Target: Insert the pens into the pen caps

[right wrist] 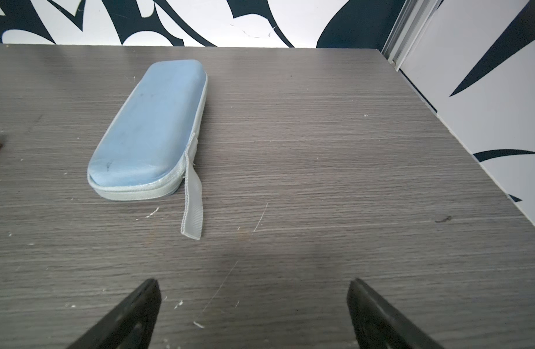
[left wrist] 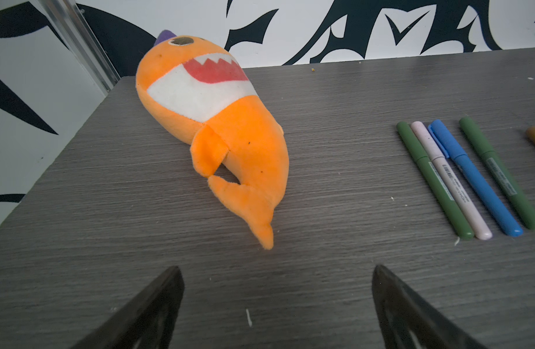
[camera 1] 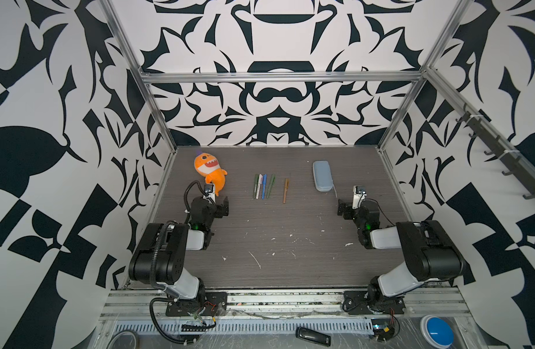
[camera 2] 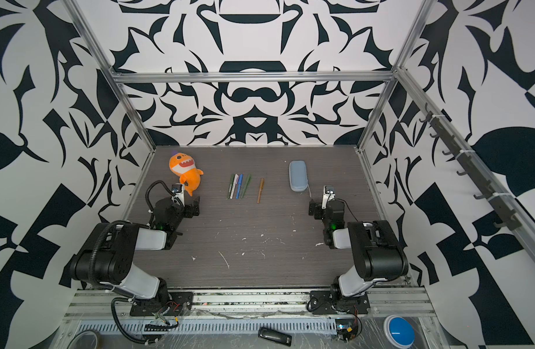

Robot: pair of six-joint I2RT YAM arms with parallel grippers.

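Orange plush shark (camera 1: 210, 172) lies at the far left of the grey wood-grain worktop (camera 1: 290, 247). Just near of it the left hand (left wrist: 276, 269) hovers low, its jaws spread wide with nothing between them.

To its right lie the pens (camera 1: 263, 186). Four are bunched side by side: green, white-pink, blue, green. Their long axes run near to far, so they sit side-on to the left hand, which is clearly the nearer one to this bunch. The pen caps (left wrist: 443, 137) appear to sit already on the far ends of these four, and no loose cap shows anywhere. How firmly each is pushed home I cannot tell.

The orange-brown pen (camera 1: 285, 190) lies apart to the right, roughly midway between the two hands. Both wrist views cut it off at the edge, and the top views are too coarse to show its cap seam.

Farther right rests the pale blue zip case (camera 1: 322, 176), then the right hand (right wrist: 254, 281), likewise spread wide and empty.
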